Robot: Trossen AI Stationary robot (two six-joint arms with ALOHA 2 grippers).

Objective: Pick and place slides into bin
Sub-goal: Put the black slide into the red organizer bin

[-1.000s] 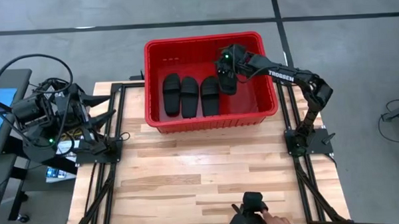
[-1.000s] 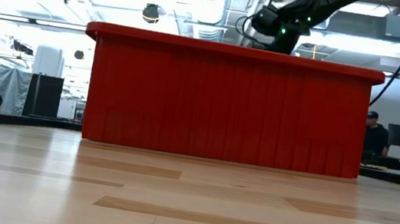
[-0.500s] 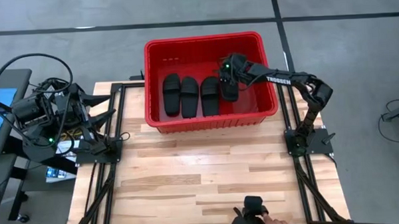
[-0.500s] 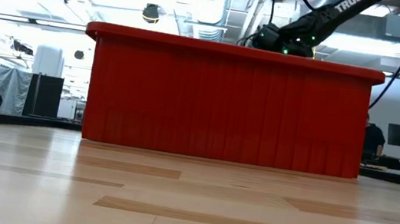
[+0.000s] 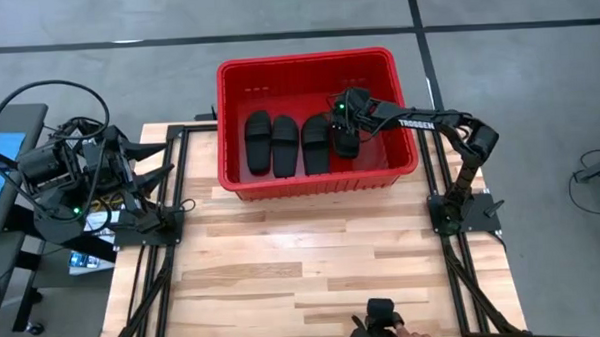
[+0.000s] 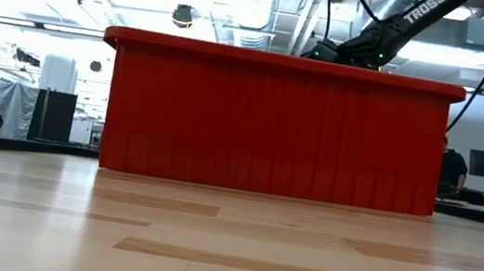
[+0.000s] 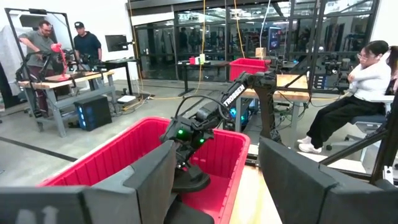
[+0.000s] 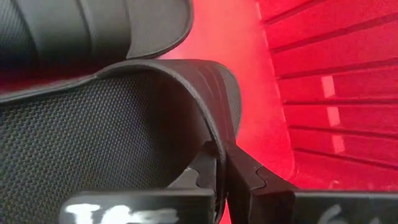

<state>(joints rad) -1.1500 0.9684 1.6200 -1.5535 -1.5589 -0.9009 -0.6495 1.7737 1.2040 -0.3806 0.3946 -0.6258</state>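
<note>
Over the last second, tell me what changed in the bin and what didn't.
The right gripper came down into the bin, lowering the fourth slide toward the floor beside the other three slides. Its fingers remain shut on that slide's strap. The three slides in a row, the bin and the left gripper parked at the table's left edge have not moved.

Four slides (image 5: 285,143) (side by side) in bin (image 5: 237,178)

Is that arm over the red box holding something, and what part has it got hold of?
Yes. The right gripper pinches the fourth slide by the edge of its strap band, low inside the bin. The left gripper holds nothing.
</note>
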